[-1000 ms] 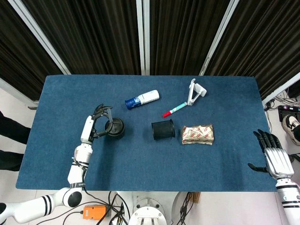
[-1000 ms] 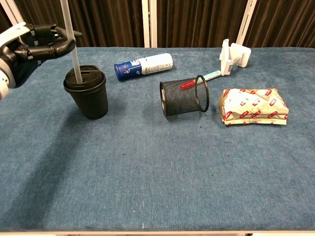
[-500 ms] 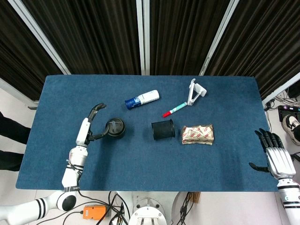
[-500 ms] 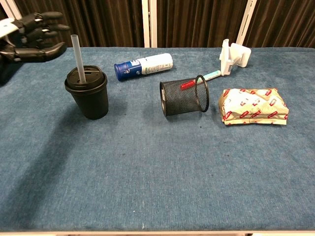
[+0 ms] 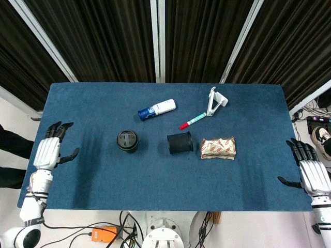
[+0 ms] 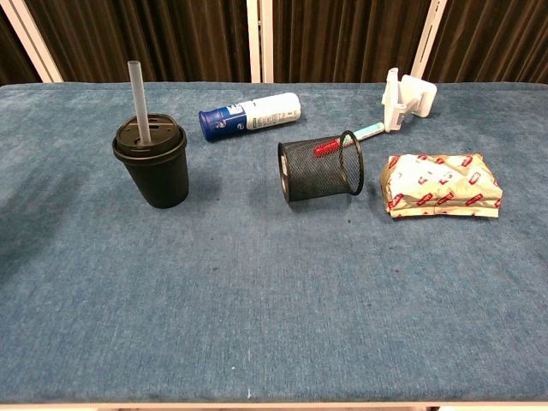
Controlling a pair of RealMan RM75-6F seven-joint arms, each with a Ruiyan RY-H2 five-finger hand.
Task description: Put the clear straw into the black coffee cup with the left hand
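A: How is the black lidded plastic cup (image 6: 152,168) positioned?

B: It is stood upright on the blue cloth-covered tabletop (image 5: 155,175), left of centre. A translucent plastic straw (image 6: 135,101) is seated upright through the lid.

A: What is reported for the left hand (image 5: 47,153)?

B: It is seen in the head view only, at the left edge of the tabletop near the front-left corner. The fingers are spread and nothing is held. It is well apart from the cup.

A: And the right hand (image 5: 312,174)?

B: It is located at the right edge, near the front-right corner, also in the head view only. The fingers are extended and slightly apart, and nothing is held.

A: Which other items are laid out?

B: A black wire-mesh pen holder (image 6: 321,166) is laid on its side near the centre, its open end turned toward the right edge. A crinkled beige and red snack packet (image 6: 441,184) is placed just beside it on the right. Behind the holder, a red-capped marker pen (image 5: 193,121) is laid flat. A white tube with a blue cap (image 6: 249,115) is laid on its side toward the rear edge. A white plastic clip (image 6: 407,97) is set toward the rear right, near the pen's tail end.
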